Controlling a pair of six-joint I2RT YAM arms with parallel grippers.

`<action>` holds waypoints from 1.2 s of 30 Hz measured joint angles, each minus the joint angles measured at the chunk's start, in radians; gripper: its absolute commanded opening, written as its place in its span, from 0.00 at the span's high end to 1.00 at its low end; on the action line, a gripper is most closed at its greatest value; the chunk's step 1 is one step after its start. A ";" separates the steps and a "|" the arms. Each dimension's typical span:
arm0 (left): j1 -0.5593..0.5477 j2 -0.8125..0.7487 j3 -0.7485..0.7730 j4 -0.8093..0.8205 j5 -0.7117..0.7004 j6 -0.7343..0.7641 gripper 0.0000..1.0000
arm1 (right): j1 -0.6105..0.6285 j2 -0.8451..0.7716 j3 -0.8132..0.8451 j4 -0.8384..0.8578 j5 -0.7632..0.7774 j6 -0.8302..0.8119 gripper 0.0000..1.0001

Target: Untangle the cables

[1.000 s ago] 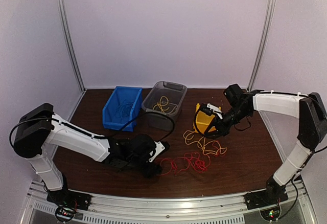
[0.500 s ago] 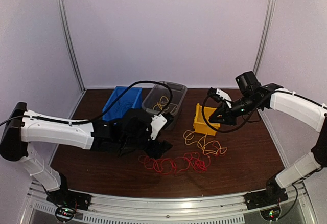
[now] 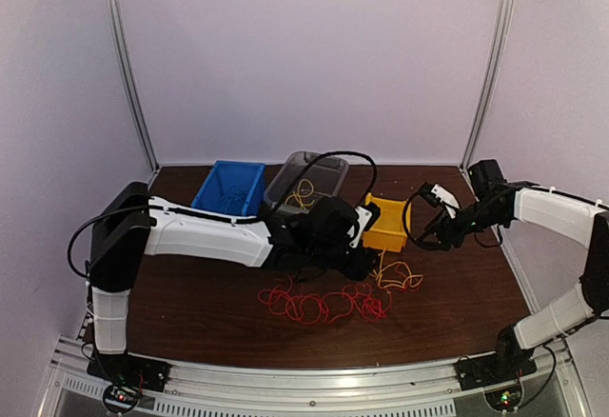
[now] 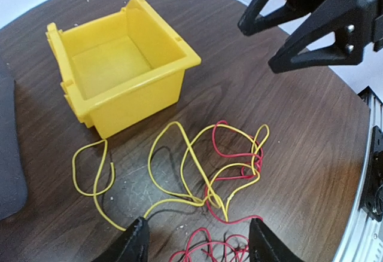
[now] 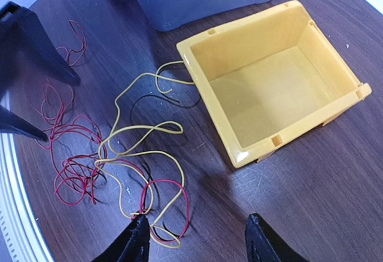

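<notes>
The cables lie on the brown table in a loose tangle. The red ones (image 3: 319, 305) spread along the front, and the yellow-orange ones (image 3: 396, 274) loop just before the yellow bin (image 3: 388, 223). In the left wrist view, yellow cable (image 4: 191, 160) and red cable (image 4: 239, 154) cross between and ahead of my left gripper (image 4: 197, 247), which is open and empty. My right gripper (image 5: 197, 244) is open too, hovering beside the bin (image 5: 269, 88); its left fingertip (image 5: 134, 241) sits over a red-and-yellow cable loop (image 5: 167, 208). From above, the left gripper (image 3: 360, 263) and right gripper (image 3: 426, 234) flank the bin.
A blue bin (image 3: 228, 188) and a clear grey bin (image 3: 304, 181) holding a yellow wire stand at the back, left of the yellow bin. The left arm stretches across the table's middle. The right gripper's fingers (image 4: 317, 17) show at the top right of the left wrist view.
The right gripper has opened and drawn back to the right. The left arm has swung from the front middle to the yellow cables beside the bin.
</notes>
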State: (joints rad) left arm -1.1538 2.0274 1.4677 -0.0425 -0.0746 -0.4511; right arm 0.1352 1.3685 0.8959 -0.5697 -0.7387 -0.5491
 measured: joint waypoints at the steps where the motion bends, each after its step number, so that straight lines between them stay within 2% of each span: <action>1: 0.000 0.039 0.031 -0.005 0.007 -0.010 0.40 | 0.000 -0.005 0.000 0.008 0.000 0.001 0.44; 6: 0.000 0.153 0.159 -0.040 0.026 -0.050 0.42 | 0.001 -0.017 0.000 0.026 0.000 0.003 0.44; 19: 0.000 0.237 0.263 -0.100 0.033 -0.121 0.59 | 0.001 -0.021 0.000 0.027 -0.025 0.004 0.44; 33: 0.006 0.271 0.279 -0.116 0.066 -0.134 0.89 | 0.001 -0.022 -0.001 0.027 -0.032 0.006 0.45; 36: 0.010 0.271 0.280 -0.111 0.085 -0.135 1.00 | 0.001 -0.022 -0.003 0.028 -0.032 0.006 0.45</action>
State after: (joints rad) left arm -1.1439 2.2986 1.7477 -0.1535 0.0105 -0.5858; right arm 0.1360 1.3468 0.8925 -0.5419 -0.7712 -0.5426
